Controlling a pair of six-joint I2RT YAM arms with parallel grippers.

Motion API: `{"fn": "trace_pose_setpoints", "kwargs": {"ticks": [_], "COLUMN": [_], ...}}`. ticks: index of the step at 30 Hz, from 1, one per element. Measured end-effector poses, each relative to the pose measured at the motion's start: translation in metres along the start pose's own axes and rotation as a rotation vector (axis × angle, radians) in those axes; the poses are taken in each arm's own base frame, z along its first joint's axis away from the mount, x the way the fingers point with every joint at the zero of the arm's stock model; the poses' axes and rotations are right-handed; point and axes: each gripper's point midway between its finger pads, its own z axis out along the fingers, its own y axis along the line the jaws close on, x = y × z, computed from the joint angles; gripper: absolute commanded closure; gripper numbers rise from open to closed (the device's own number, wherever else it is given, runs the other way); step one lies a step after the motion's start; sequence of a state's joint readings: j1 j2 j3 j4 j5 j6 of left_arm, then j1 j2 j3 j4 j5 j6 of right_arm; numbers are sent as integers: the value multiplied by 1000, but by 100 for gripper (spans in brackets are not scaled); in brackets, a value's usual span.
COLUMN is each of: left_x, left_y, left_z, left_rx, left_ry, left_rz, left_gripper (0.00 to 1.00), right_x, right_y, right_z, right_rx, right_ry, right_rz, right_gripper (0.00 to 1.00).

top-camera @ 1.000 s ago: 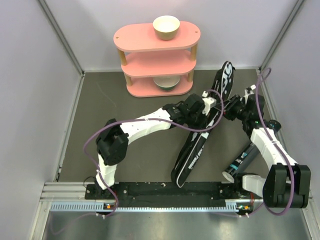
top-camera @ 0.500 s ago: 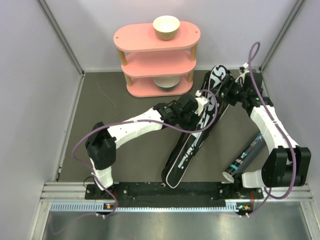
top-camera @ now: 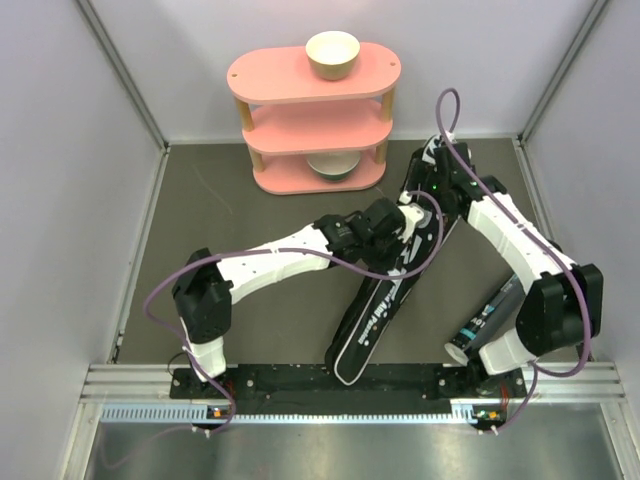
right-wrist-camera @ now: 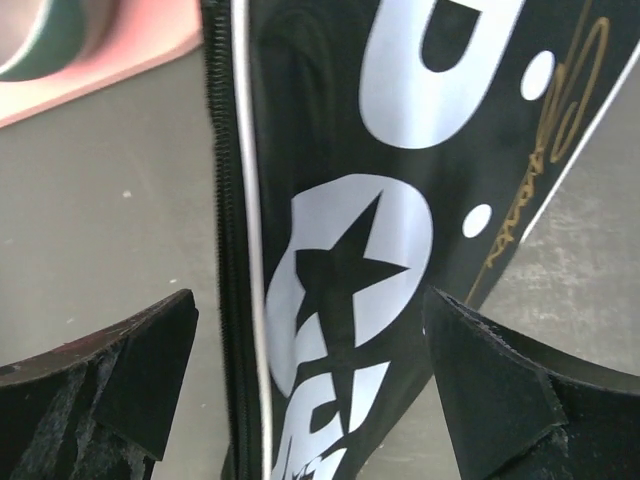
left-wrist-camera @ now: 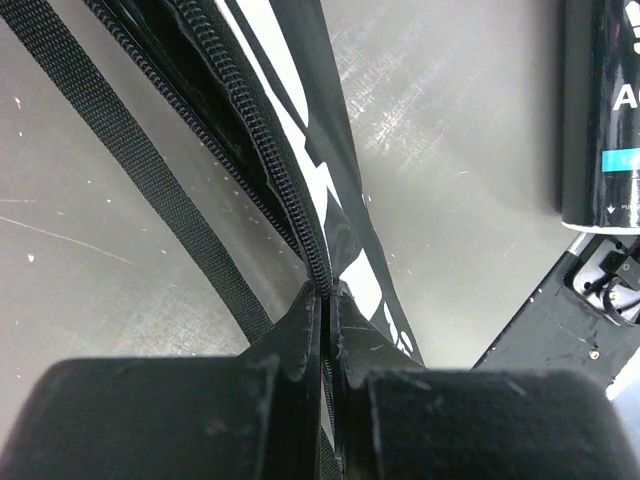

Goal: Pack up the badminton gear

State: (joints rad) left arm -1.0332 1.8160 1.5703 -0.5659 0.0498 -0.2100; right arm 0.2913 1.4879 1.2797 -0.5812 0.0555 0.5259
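Even bright light, soft shadows, near pincers blurred (wrist views)

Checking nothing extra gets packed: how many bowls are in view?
2: one bowl on the pink shelf's top tier, a second bowl on its bottom tier, partly hidden. The middle tier is partly hidden.

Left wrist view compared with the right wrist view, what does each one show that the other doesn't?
Only the left wrist view: the left gripper shut on the zipper edge of the bag, a black strap, and the end of the black tube with a teal band. Only the right wrist view: the right gripper open, its fingers either side of the bag, the bag's black star on a white patch and lettering, and a corner of the pink shelf. Both: the bag with its zipper, over the grey table.
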Motion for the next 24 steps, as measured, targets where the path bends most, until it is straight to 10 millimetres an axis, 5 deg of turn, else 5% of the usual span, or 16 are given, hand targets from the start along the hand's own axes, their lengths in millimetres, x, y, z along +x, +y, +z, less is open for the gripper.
{"fn": "trace_pose_setpoints", "kwargs": {"ticks": [6, 7, 10, 12, 16, 20, 24], "left_x": [2, 2, 2, 2, 8, 8, -31], "left_y": [-2, -3, -4, -5, -3, -1, 16], "left_z": [-2, -2, -2, -2, -9, -42, -79], "left_rx": [-23, -24, -23, -23, -4, 65, 116], "left_ry": [9, 8, 6, 6, -3, -59, -210], "left_rz": [11, 13, 11, 3, -35, -99, -168], "left_gripper": [100, 100, 100, 83, 59, 41, 27], "right_x": [14, 15, 16, 13, 19, 25, 25], "right_y": [-16, -18, -19, -17, -13, -8, -3], "right_z": [17, 19, 21, 21, 16, 4, -7], "right_rx": [146, 159, 164, 150, 72, -59, -202], "right_ry": [42, 46, 45, 33, -2, -45, -84], "right_rz": [-25, -28, -44, -62, -85, -64, -19], "right_gripper": [38, 54, 79, 97, 100, 100, 100]}}
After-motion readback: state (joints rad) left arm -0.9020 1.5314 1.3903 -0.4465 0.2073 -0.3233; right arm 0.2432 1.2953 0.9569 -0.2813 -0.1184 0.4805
